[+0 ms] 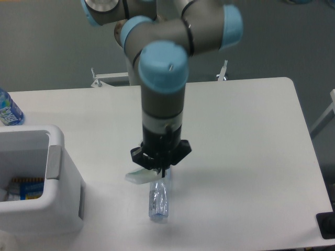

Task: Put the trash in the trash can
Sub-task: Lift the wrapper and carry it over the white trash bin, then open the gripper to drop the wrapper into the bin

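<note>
While hanging over the upper half of the crushed clear plastic bottle (159,201), points straight down: tool (159,168), black, its fingertips hidden behind its own body, so cannot tell whether spread or pinched. Seems to carry a pale, crumpled paper wrapper (140,176) at its lower left edge, though the contact itself stays out of sight.

Lies flat on the white desk (246,146), long axis running from the far side toward the near edge, slightly tilted. Cap end covered by the tool; only the lower, near end visible, showing bluish tints.

Stands at the near left corner of the desk, well apart from the bottle: white trash can (55,157) with thick rim and grey side panel, something printed lying inside. Sits at the far left edge: blue-labelled bottle (8,109), partly cut off.
</note>
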{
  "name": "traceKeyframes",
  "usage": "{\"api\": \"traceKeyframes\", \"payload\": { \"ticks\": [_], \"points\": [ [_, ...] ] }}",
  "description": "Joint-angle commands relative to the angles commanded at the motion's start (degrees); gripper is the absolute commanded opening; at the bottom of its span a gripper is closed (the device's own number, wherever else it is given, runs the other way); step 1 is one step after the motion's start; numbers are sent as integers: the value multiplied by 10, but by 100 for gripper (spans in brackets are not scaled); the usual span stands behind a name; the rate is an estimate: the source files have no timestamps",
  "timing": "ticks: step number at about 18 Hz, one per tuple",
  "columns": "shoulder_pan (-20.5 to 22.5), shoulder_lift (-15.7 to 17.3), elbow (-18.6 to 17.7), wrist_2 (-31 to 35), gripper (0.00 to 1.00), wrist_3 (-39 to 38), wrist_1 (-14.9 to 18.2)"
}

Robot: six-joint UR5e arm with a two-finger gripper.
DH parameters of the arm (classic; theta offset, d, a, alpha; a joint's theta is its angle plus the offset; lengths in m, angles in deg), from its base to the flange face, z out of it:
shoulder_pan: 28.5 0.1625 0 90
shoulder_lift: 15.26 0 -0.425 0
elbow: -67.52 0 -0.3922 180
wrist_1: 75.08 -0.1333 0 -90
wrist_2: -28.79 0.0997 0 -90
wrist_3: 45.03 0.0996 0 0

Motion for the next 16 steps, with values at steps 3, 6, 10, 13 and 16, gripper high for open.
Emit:
{"api": "traceKeyframes", "payload": {
  "ticks": [3, 6, 10, 13, 16],
  "points": [
    [-3, 11, 0, -35, 0, -9, -4],
    [-14, 33, -4, -59, 0, -42, -4],
    [-52, 46, -8, -68, 0, -76, -4],
    [-82, 42, -6, -72, 2, -88, -5],
    [-100, 37, -8, -100, 4, -89, -5]
  ]
}}
